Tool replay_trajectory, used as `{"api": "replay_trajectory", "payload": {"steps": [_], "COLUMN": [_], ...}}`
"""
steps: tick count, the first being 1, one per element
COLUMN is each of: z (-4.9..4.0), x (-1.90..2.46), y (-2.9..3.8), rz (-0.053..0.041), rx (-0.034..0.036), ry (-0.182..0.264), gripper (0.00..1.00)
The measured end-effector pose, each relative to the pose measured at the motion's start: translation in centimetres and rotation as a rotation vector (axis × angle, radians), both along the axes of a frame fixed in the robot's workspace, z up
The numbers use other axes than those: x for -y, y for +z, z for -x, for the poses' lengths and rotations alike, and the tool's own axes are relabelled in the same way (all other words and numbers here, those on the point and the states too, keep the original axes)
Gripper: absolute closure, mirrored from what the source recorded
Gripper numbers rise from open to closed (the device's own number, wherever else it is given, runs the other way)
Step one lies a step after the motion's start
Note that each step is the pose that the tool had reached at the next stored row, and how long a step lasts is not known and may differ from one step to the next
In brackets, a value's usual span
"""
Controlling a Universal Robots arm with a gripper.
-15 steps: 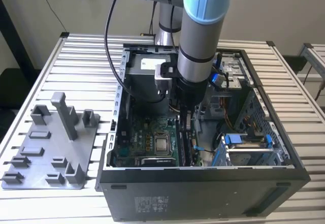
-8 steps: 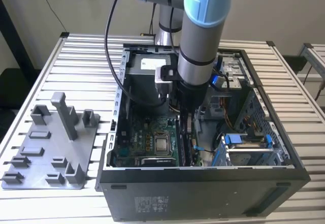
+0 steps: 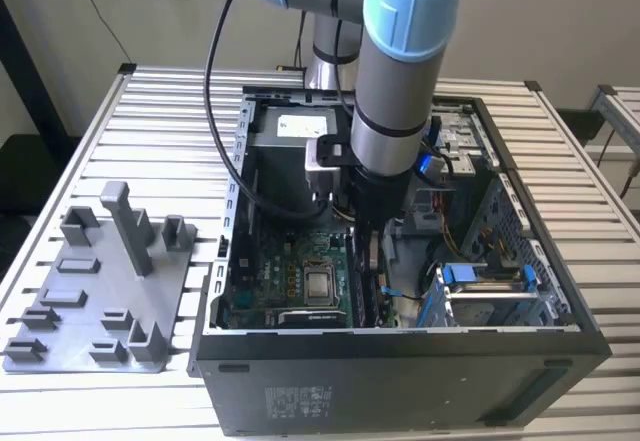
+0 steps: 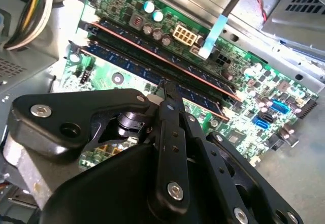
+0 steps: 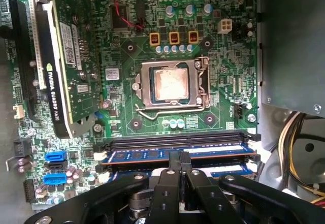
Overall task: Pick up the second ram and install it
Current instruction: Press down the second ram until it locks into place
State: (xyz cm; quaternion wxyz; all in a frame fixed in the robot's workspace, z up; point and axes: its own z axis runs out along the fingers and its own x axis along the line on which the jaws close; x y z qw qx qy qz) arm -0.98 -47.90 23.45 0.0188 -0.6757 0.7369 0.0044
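The second ram (image 5: pixel 137 156) is a dark blue stick standing in a black slot of the green motherboard (image 5: pixel 127 56), below the CPU socket (image 5: pixel 170 84). In the second wrist view the second ram (image 4: pixel 124 65) runs diagonally beside another stick (image 4: pixel 167 56) with a copper edge. My gripper (image 5: pixel 179 155) is shut, its black fingertips together and resting on the middle of the second ram's top edge. The same contact shows at the gripper (image 4: pixel 167 87) in the second wrist view. In the exterior view my gripper (image 3: pixel 366 256) reaches down into the open computer case (image 3: pixel 400 361).
A green graphics card (image 5: pixel 66 56) stands upright on the board. A grey plastic holder tray (image 3: pixel 100 301) lies on the slatted table at the exterior view's left. Bundled cables (image 4: pixel 30 16), a blue-tabbed drive cage (image 3: pixel 485 281) and the case walls crowd the space.
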Motion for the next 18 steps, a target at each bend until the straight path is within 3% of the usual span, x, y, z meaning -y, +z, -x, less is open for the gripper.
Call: {"api": "replay_trajectory", "payload": {"steps": [5,15,18], "z": [0.00,0.00,-0.01], "x": [0.01,0.03,-0.01], "y": [-0.06,-1.77,-1.45], "rz": [0.0005,0.0023,0.0016], "rx": [-0.0008,-0.0013,-0.0011], "ry": [0.000,0.001,0.001], "gripper": [0.89,0.89,0.89]}}
